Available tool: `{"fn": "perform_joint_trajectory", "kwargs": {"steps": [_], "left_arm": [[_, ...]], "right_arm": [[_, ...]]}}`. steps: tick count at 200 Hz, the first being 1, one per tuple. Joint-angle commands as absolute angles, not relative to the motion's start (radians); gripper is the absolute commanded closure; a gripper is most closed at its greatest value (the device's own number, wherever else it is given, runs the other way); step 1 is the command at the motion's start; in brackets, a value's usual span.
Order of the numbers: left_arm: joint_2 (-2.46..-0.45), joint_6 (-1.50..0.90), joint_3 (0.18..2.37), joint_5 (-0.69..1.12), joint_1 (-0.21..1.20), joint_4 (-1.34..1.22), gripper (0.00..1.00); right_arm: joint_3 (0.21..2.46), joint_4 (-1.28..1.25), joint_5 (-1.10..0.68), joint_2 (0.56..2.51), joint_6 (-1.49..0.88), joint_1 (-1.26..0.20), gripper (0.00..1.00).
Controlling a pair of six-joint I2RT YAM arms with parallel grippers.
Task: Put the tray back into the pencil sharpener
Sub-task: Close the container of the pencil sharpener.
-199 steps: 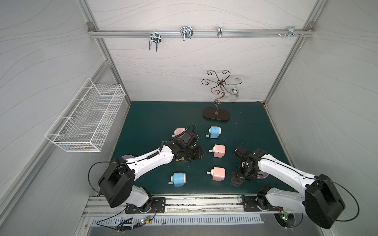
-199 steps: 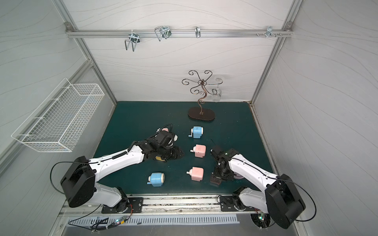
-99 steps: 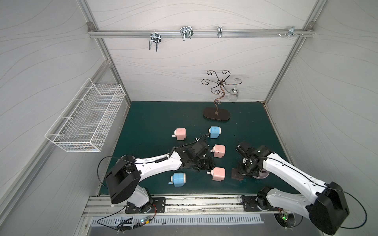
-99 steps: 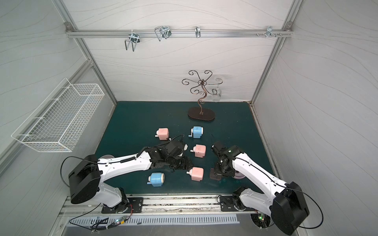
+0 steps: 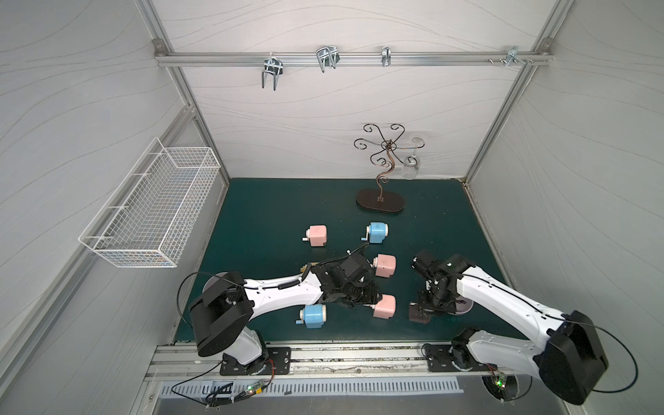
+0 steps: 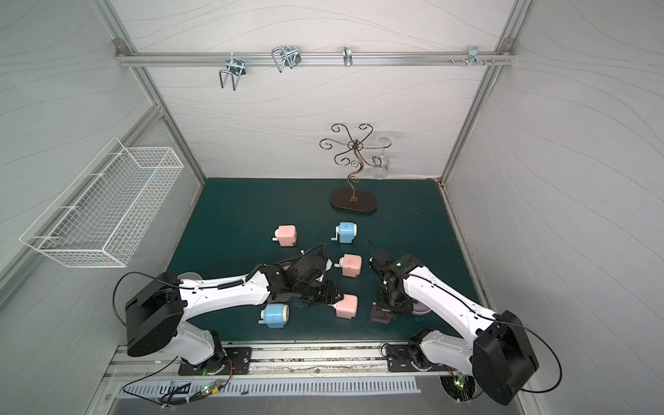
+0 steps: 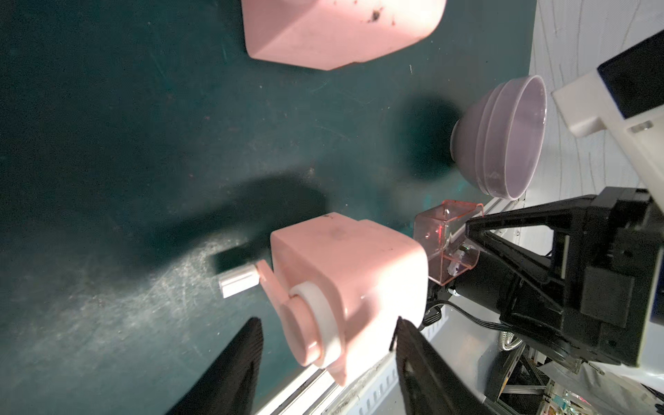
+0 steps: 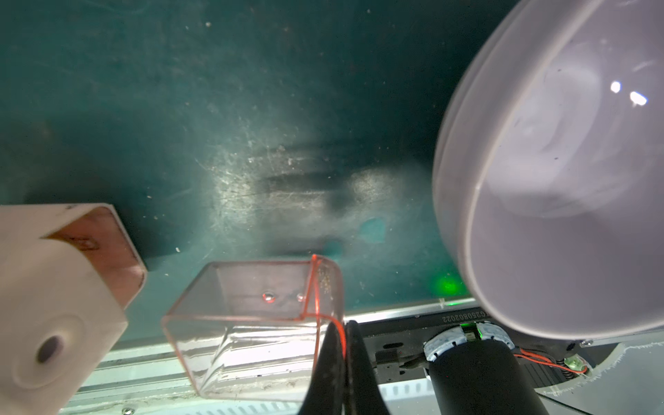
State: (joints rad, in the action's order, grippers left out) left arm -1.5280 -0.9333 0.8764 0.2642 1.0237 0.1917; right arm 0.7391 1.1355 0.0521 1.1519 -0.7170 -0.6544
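Both top views look down from high above the front edge, toward the back wall [image 5: 323, 118], and take in the whole green table [image 5: 269, 208]. Each wrist view sits low, very close to the table. Both share the pink sharpener [image 7: 345, 273], the clear tray [image 7: 443, 230] and the purple bowl [image 7: 503, 136].

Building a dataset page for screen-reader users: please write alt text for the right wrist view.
The right gripper pinches one wall of a clear, red-edged tray, which is apart from the open slot of a pink pencil sharpener, not yet inserted. A pale lilac bowl stands nearby on the dark green table.
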Motion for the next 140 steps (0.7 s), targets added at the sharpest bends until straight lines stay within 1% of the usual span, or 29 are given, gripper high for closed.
{"fn": "perform_joint_trajectory", "kwargs": {"steps": [1,41,102,140], "left_arm": [[-1.522,-0.966,0.867,0.275,1.029,0.154,0.39],[-1.508,-0.983,0.858,0.280,1.031,0.154,0.40],[-1.527,-1.012,0.851,0.328,1.031,0.102,0.47],[-1.536,-1.015,0.854,0.338,1.031,0.103,0.48]], "right_arm": [[0.759,1.159,0.055,1.168,-0.712,-0.665,1.00],[0.749,1.145,0.076,1.193,-0.730,-0.678,1.00],[0.755,1.133,0.077,1.206,-0.735,-0.681,1.00],[0.755,1.120,0.072,1.222,-0.738,-0.696,1.00]]}}
